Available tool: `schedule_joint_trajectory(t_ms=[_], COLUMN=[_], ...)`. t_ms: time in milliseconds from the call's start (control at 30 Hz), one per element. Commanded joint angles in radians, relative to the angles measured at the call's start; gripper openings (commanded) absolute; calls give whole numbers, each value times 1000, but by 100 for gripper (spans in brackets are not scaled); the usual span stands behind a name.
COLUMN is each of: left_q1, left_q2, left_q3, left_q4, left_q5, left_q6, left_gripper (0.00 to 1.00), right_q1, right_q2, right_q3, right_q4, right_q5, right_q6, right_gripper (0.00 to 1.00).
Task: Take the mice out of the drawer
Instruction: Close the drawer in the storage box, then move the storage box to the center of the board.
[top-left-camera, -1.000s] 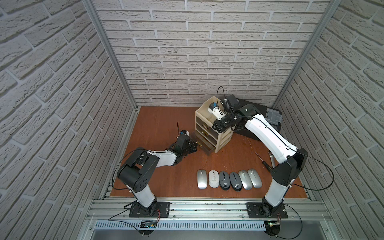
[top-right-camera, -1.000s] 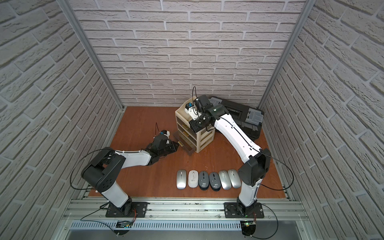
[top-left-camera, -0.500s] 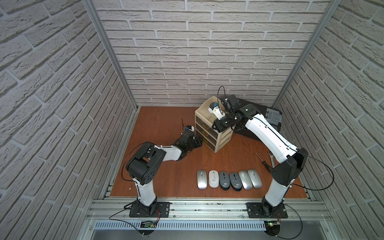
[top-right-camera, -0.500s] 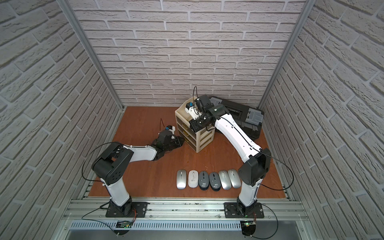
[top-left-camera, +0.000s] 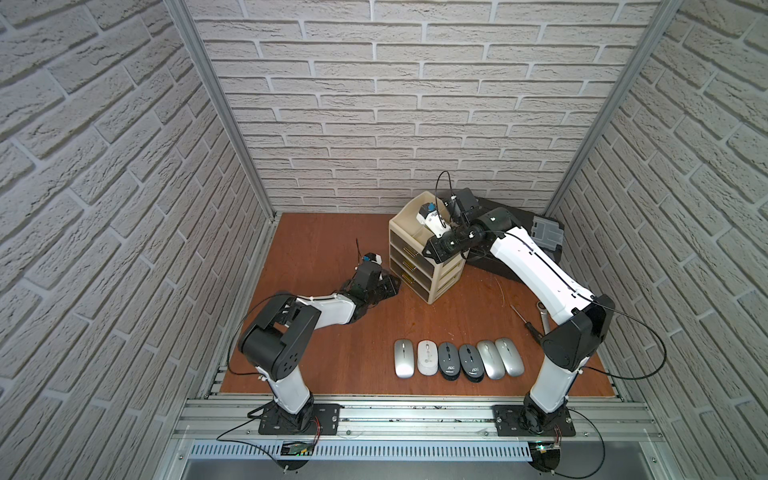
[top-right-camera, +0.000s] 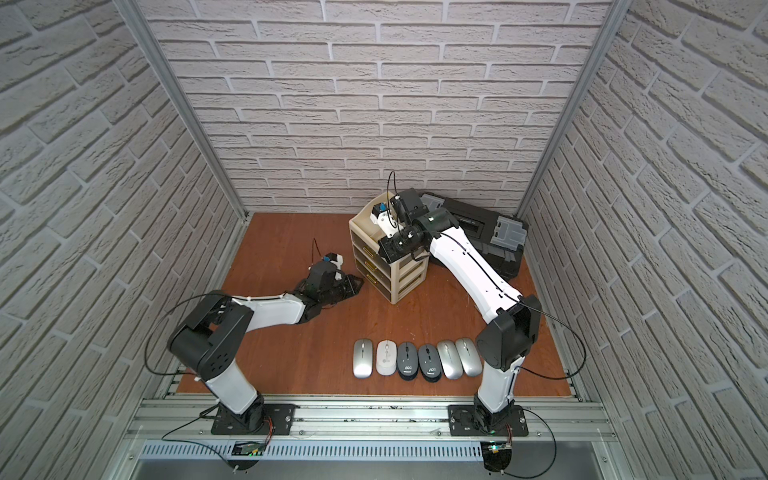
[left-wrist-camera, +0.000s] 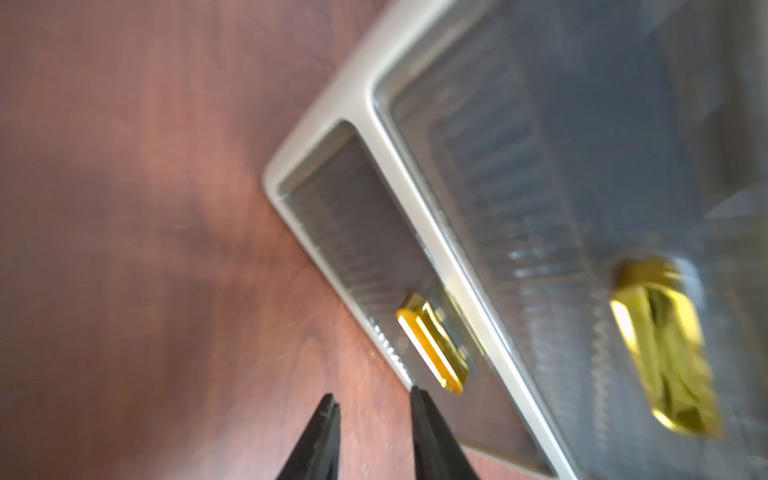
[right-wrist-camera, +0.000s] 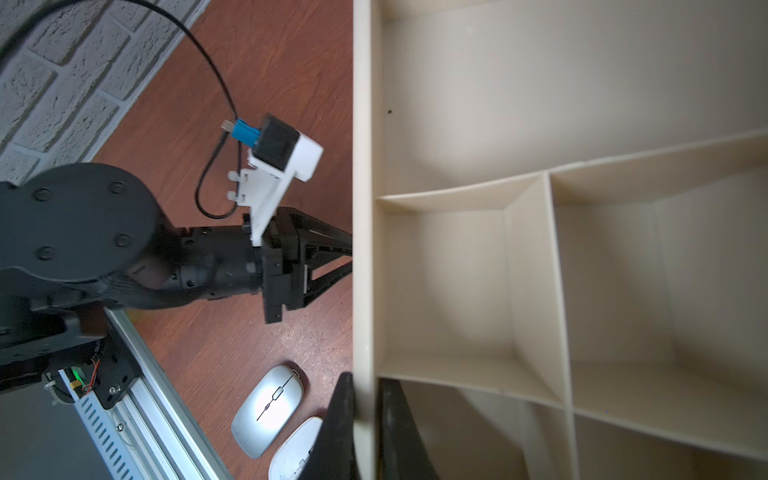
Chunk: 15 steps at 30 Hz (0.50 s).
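Several mice lie side by side near the table's front: silver (top-left-camera: 404, 358), white (top-left-camera: 428, 357), two dark grey (top-left-camera: 450, 360), then two more silver (top-left-camera: 510, 356). The beige drawer unit (top-left-camera: 440, 282) stands behind them with all three drawers pushed in. My left gripper (left-wrist-camera: 374, 395) is held a little above the table by the bottom drawer (left-wrist-camera: 353, 232), open and empty, one fingertip (left-wrist-camera: 415, 392) close to its gold handle (left-wrist-camera: 432, 345). My right gripper (right-wrist-camera: 365, 380) is shut on the front rim of the unit's top tray (right-wrist-camera: 365, 208), whose compartments are empty.
A black case (top-left-camera: 511, 232) with a grey box (top-left-camera: 546, 232) on it sits behind the unit at the back right. A screwdriver (top-left-camera: 524, 319) and a steel wrench (top-left-camera: 543, 318) lie by the right arm. Brick walls close in three sides.
The bottom drawer stood pulled out a second ago and is now pushed in. My left gripper moved toward the unit with it, and its jaws have parted. The right arm has not moved.
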Motion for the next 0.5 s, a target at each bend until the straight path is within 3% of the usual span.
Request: schedule_joint_trajectory(t_ms=[0,233,467], left_q1=[47,76,82], left_q2=[-141,-397,-596], left_q3=[-48,-51,-1], left_q4=[-121,-413,-636], left_q5=[-20,-40,-63], left_q6=[50,178,230], left_gripper=[37,44,48], right_q1=[0,19,66], right_q2=[26,78,138], right_q3=[-16,44,122], right_q4=[48,43,51], right_q5=[-86,-117,-119], right_q6=[7,0,19], right_gripper=[2,3,3])
